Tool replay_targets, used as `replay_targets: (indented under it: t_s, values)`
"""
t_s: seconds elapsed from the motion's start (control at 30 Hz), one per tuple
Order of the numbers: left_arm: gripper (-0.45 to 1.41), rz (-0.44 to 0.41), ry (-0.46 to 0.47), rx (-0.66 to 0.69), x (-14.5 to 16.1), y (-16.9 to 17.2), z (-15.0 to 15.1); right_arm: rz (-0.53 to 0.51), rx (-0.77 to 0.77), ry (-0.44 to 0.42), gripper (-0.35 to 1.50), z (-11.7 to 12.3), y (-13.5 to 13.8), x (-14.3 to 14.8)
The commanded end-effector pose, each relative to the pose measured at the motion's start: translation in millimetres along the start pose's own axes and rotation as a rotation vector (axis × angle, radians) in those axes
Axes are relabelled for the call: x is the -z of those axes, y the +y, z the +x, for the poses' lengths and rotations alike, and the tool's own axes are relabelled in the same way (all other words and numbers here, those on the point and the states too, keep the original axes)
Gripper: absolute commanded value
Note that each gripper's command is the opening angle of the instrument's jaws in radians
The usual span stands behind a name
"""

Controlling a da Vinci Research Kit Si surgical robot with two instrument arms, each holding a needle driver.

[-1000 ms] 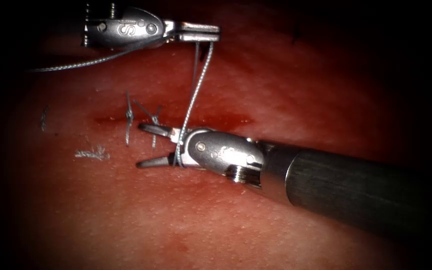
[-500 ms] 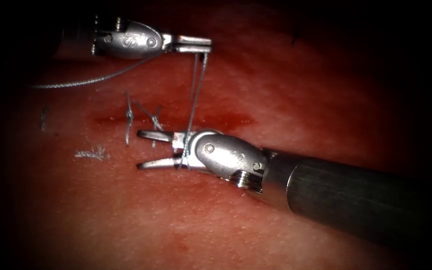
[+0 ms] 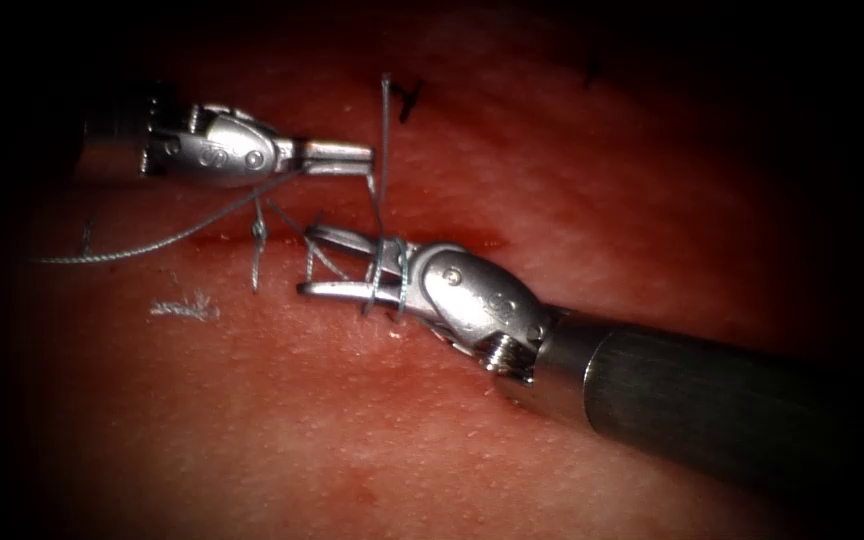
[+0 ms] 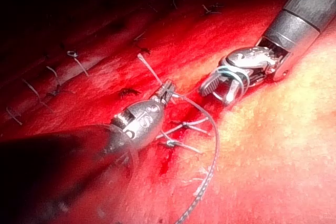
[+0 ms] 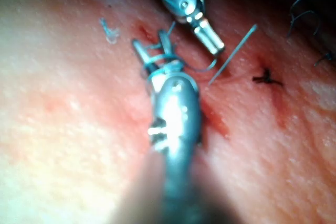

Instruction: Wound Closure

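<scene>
My left tool point(image 3: 344, 155) hangs just above the cut point(image 3: 452, 242), jaws shut on the thread point(image 3: 380, 190). From there the thread drops and winds in loops point(image 3: 389, 282) around my right tool point(image 3: 308, 263), whose jaws stand open over the cut with nothing between them. A short free end point(image 3: 385, 100) sticks up; the long strand point(image 3: 152, 243) trails off left. In the left wrist view my left tool point(image 4: 167, 91) holds the thread point(image 4: 211, 129) beside the looped right tool point(image 4: 216, 86). The right wrist view shows the open right tool point(image 5: 150, 43), the loops point(image 5: 157, 67) and the left tool point(image 5: 209, 38).
Two tied stitches point(image 3: 258, 233) cross the cut's left part, close to the right tool's tips. Cut thread scraps point(image 3: 184, 308) lie on the tissue point(image 3: 352, 420) lower left. Red fluid point(image 3: 472, 241) marks the cut's right end. The right shaft point(image 3: 712, 400) fills the lower right.
My left tool came down and left toward the cut with the thread. The thread went from a taut vertical run to loops wound around the right tool, which shifted slightly up and right.
</scene>
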Motion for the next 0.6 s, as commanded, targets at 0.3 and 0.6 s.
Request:
replay_targets:
  t_s: [0.3,0.6]
  values:
    - [-0.45,0.016,-0.010,-0.001,-1.7,0.3,0.5,-0.003,-0.001,0.018,0.44,0.2,-0.3,-1.7]
    - [-0.45,0.029,0.003,-0.010,0.6,3.8,1.8,-0.060,-0.032,0.064,0.78,0.9,0.7,-1.4]
